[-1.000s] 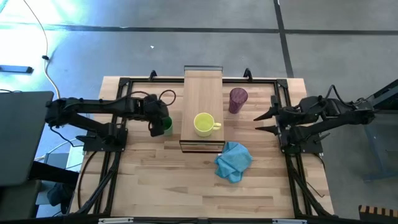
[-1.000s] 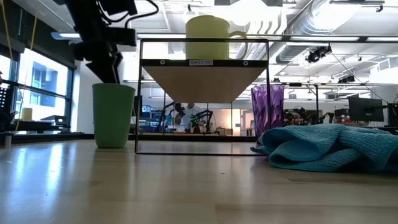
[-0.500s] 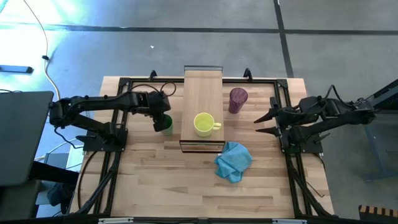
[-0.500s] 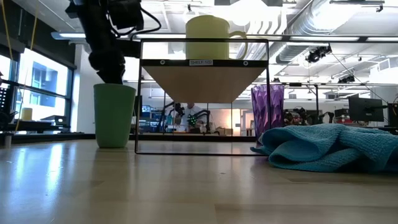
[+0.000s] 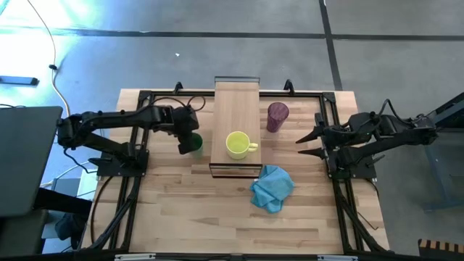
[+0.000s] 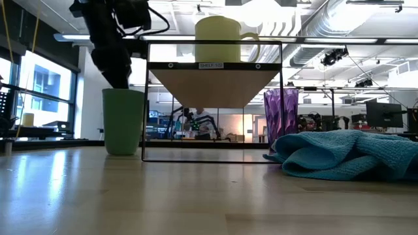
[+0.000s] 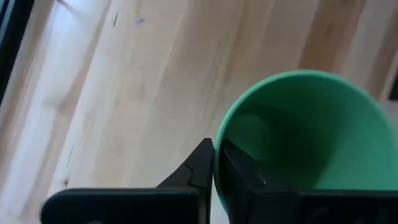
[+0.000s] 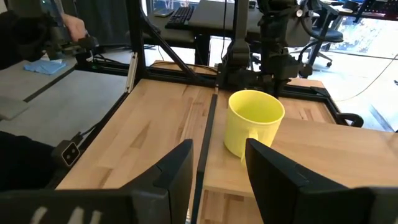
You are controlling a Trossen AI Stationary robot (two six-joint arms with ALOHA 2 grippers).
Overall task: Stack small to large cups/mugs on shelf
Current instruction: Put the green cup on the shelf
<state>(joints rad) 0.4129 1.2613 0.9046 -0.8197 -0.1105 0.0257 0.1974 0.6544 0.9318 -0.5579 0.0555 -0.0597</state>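
The green cup [image 5: 195, 143] stands on its base on the table [image 5: 181, 210] just left of the shelf [image 5: 237, 101]; it also shows in the low view [image 6: 124, 124]. My left gripper [image 5: 186, 141] is shut on its rim. The yellow mug [image 5: 238, 144] stands on the shelf's near half, handle toward the right. The purple tumbler [image 5: 277, 116] stands on the table right of the shelf. My right gripper [image 5: 301, 143] is open and empty at the table's right, pointing at the shelf. My left gripper pinches the green cup's rim [image 7: 216, 144] on the cup's left side, one finger [image 7: 242, 177] inside the cup and one [image 7: 198, 167] outside. The fingers come from above, pointing down. The cup stands upright with its base on the table [image 6: 123, 153].
A crumpled blue cloth [image 5: 272, 187] lies on the table near the shelf's near right corner. Dark frame rails [image 5: 138, 181] run along the table's left and right sides. In the right wrist view a person's hand [image 8: 74, 28] shows beyond the table.
My left gripper has gone a little toward the table's right, toward the shelf, at the green cup's rim. The cup has slid a little along the table toward the shelf, staying upright.
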